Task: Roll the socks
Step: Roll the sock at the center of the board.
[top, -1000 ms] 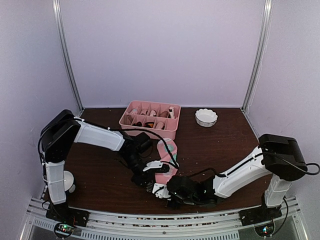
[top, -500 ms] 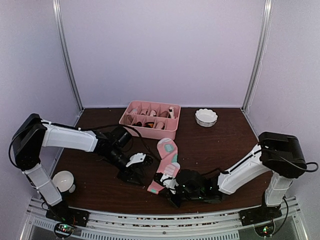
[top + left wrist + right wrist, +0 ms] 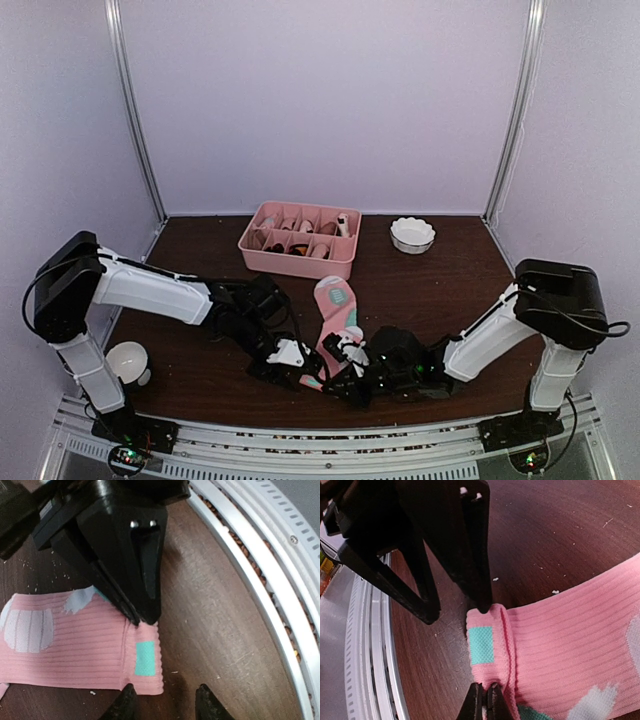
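One pink sock [image 3: 335,318], one tray [image 3: 300,262], two bowls [image 3: 412,235] [image 3: 127,362], two arms [image 3: 150,288] [image 3: 490,335].

Left tool [image 3: 165,702], fingers apart, beside the pink sock [image 3: 75,650] — right tool [image 3: 140,620] pinches its cuff.

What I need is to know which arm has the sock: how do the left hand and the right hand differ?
The right hand is shut, pinching the folded cuff of the pink sock; the left hand has its fingers apart and grips nothing. The right hand points in from the right of the top view, the left hand from the left. Both are black and sit low at the sock's cuff end.
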